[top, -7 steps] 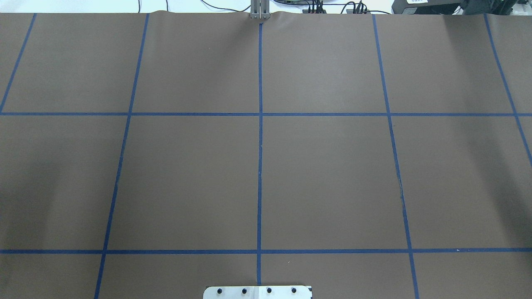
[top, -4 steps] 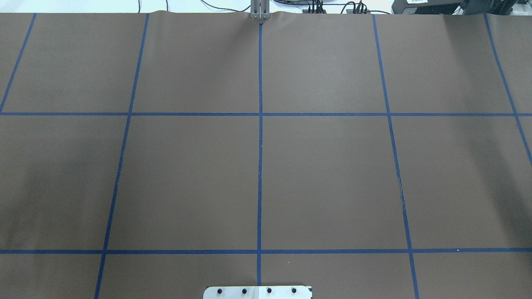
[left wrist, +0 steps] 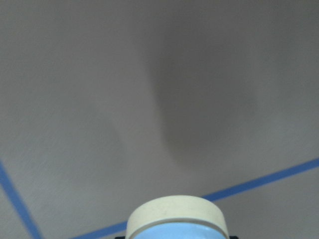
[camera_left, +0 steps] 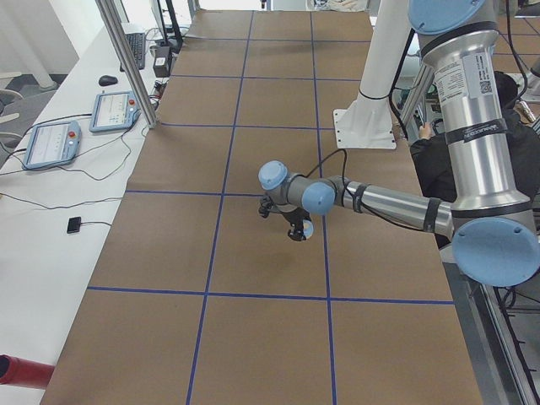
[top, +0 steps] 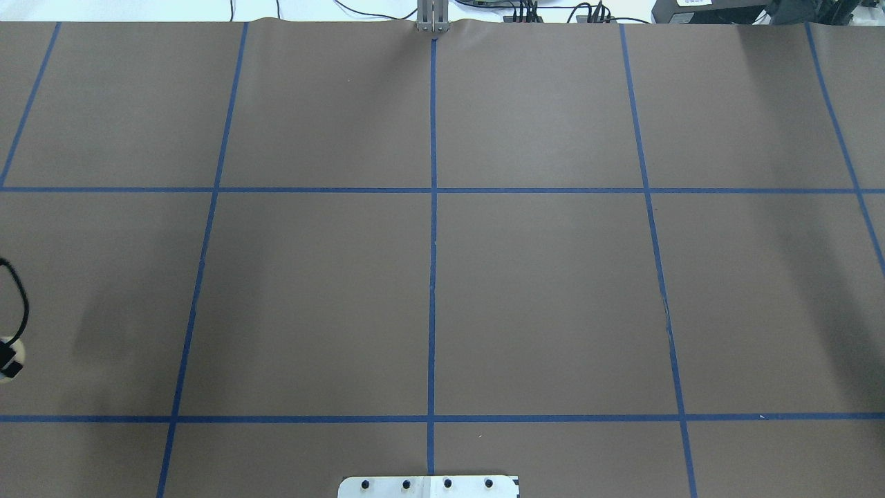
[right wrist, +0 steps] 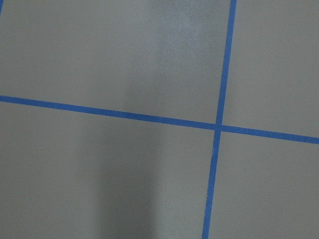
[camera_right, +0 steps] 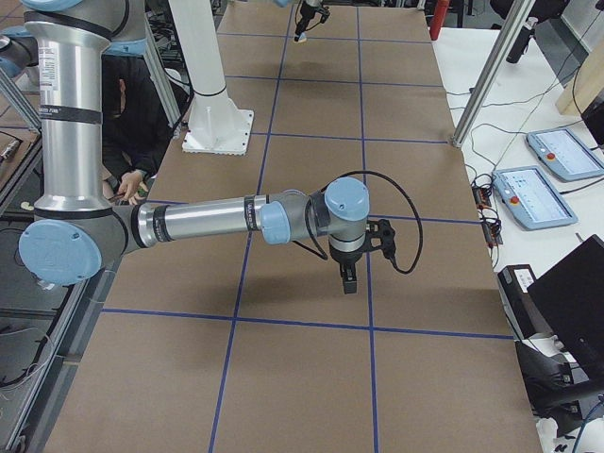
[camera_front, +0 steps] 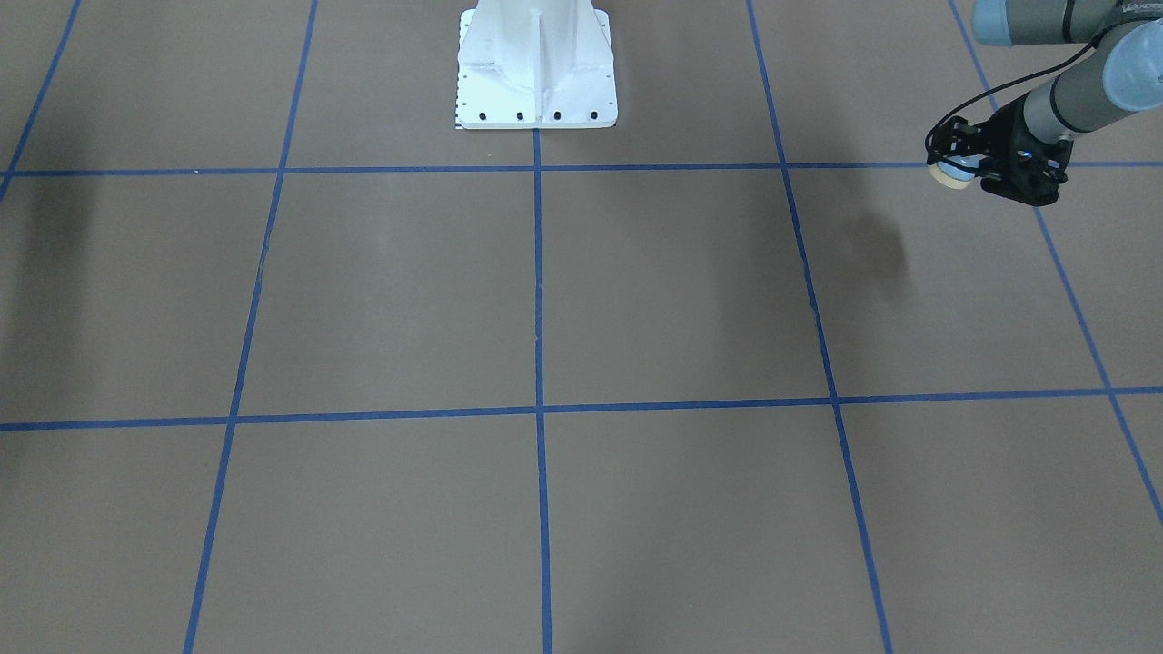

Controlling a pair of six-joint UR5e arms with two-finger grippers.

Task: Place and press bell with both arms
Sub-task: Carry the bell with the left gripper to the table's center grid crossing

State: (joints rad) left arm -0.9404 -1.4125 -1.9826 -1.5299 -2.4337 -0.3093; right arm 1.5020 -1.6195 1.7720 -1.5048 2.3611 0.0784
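Left gripper (camera_front: pixel 965 162) was clamped on the bell (camera_front: pixel 949 174), held above the bench (camera_front: pixel 636 300) toward my left side. Placing step judged in hand; next, lower it base-down and release. Right gripper (camera_right: pixel 349 280): empty; closure could not be told.

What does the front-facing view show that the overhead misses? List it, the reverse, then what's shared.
Front-facing only: the left arm and the whole left hand gripping the bell. Overhead only: cables beyond the table's far edge. Both: the table, blue tape grid, white pedestal base, plus a sliver of that bell at the overhead's left edge.
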